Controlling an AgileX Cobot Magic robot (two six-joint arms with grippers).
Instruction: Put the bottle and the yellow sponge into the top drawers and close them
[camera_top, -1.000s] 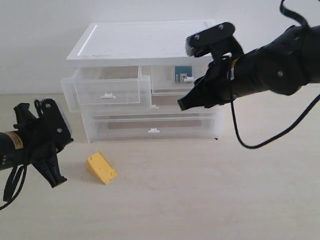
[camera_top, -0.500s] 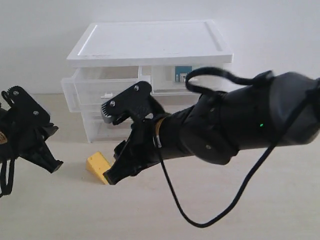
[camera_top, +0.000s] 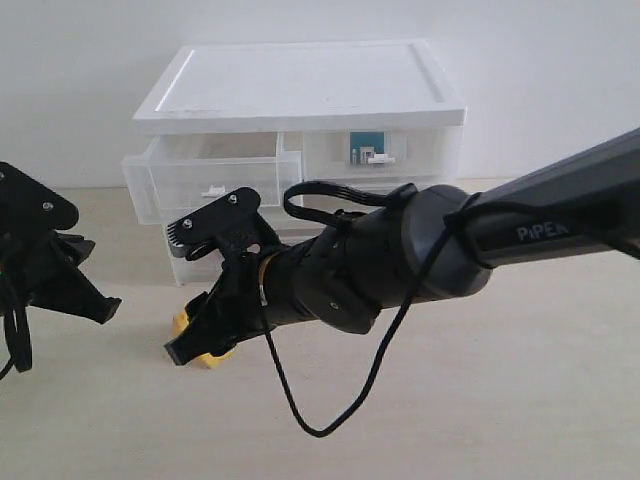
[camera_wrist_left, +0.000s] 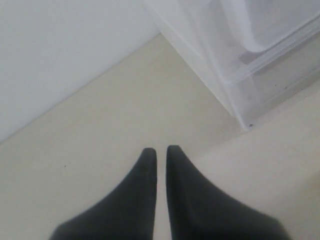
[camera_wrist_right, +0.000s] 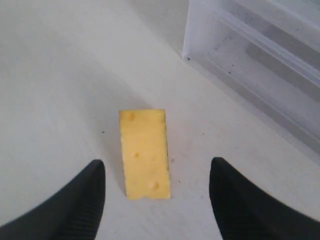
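Swung over from the right top drawer, the right gripper now hangs above the yellow sponge, jaws wide, touching nothing. Lying on the table before the cabinet, the sponge runs lengthwise between the fingers. Inside that closed drawer sits the bottle; the left top drawer is open. Left gripper: pinched shut.

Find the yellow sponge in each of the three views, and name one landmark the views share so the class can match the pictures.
Exterior view: the yellow sponge lies on the table, low and left of centre, mostly hidden behind the right gripper.
Left wrist view: not in it.
Right wrist view: near the centre, lying between the open fingers, touching neither.
Shared landmark: the white drawer cabinet, whose lower front corner shows in both wrist views.
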